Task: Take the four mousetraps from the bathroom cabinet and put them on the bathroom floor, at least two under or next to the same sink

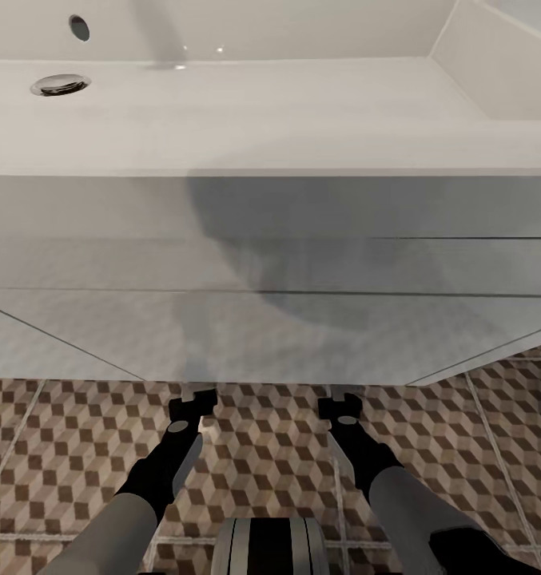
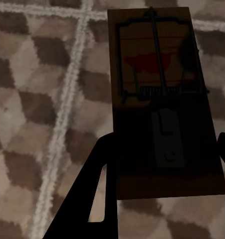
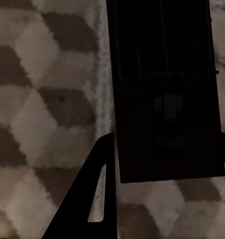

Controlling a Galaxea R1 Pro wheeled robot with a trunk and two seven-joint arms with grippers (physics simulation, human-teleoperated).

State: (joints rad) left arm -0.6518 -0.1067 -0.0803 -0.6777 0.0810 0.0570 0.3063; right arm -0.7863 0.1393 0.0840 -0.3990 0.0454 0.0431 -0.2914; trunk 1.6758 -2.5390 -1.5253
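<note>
The sink [image 1: 262,112] tops the wall-hung vanity [image 1: 270,319], which hangs above the bathroom floor [image 1: 62,447], with both arms reaching beneath its front edge. Between the fingers of the left gripper [image 2: 162,174] sits one mousetrap [image 2: 159,94] over the tiles. A second mousetrap [image 3: 164,89] sits between the right gripper [image 3: 167,164] fingers, likewise above the floor.

Both hand tips hidden beneath the sink [image 1: 270,120]
</note>
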